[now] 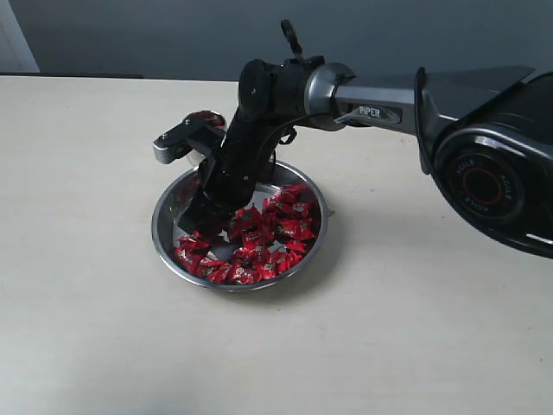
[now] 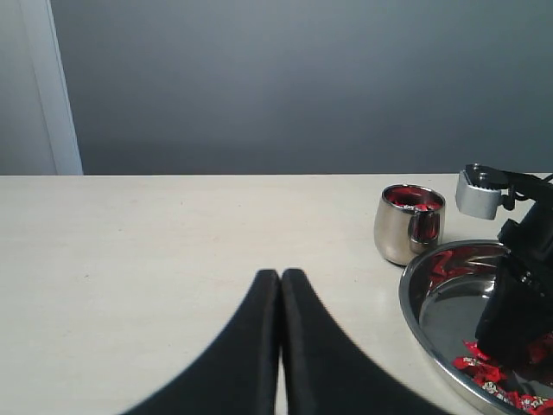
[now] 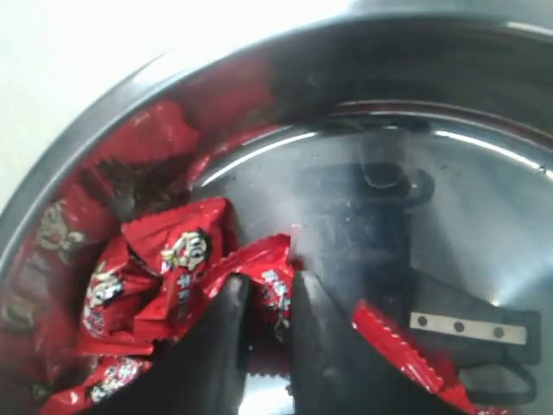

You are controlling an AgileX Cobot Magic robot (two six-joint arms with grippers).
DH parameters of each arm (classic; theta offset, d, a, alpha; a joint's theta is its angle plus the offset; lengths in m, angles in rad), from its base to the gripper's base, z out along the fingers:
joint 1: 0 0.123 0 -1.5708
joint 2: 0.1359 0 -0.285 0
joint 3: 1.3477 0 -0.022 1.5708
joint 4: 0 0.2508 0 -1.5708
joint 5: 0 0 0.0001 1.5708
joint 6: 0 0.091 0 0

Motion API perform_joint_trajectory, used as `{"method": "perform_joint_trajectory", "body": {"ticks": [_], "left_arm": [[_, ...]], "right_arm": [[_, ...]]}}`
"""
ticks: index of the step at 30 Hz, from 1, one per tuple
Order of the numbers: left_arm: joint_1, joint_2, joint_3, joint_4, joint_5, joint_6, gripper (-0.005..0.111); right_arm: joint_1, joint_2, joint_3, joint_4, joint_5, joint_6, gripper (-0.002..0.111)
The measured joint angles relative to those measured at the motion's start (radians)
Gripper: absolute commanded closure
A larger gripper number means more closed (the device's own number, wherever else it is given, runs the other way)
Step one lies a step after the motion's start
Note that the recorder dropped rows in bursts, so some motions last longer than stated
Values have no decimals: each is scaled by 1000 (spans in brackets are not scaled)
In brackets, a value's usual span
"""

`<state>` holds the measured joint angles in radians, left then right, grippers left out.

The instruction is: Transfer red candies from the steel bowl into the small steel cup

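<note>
- The right gripper [image 3: 268,287] is lowered into the steel bowl [image 1: 156,229]; its jaws stand narrowly apart with a single candy [image 3: 275,303] pinched between them, so far as the right wrist view shows.
- The left gripper [image 2: 281,278] is held over the bare table [image 1: 86,303], well apart from the bowl; its fingers are pressed together on nothing.
- The red candies [image 1: 259,238] are heaped in the part of the bowl nearer the exterior camera and towards its right; the remaining floor of the bowl is bare and mirror-like.
- The small steel cup [image 2: 397,229] stands just beside the bowl's rim; red wrappers are already seen at its mouth.
- For the step in hand, judged to be the pick, the grip should be confirmed on the candy's body and not only on its crinkled wrapper edge; a neighbour touching the fingers could be dragged up, so a straight, slow lift is advised; the rim should be cleared before any travel towards the cup.
- The cup's mouth is narrow, so the release is best made directly above its centre and low.
- The pinched candy's long axis cannot be told for certain, since its ends are hidden by the fingers and by other wrappers; the candies around it lie flat, pointing in mixed directions.
- The cup is upright, its long axis vertical and its mouth facing up; the bowl sits level, open side up.
</note>
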<state>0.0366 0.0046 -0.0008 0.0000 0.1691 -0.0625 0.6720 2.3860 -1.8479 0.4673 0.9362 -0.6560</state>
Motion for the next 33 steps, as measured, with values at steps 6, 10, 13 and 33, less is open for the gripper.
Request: {"method": "perform_joint_trajectory", "body": {"ticks": [6, 10, 13, 33], "left_arm": [[0, 0, 0, 0, 0, 0, 106], [0, 0, 0, 0, 0, 0, 106], [0, 0, 0, 0, 0, 0, 106], [0, 0, 0, 0, 0, 0, 106]], "right_arm": [[0, -4, 0, 5, -26, -2, 109], [0, -18, 0, 3, -52, -2, 109], [0, -48, 0, -4, -79, 0, 109], [-58, -134, 0, -106, -500, 73, 109]]}}
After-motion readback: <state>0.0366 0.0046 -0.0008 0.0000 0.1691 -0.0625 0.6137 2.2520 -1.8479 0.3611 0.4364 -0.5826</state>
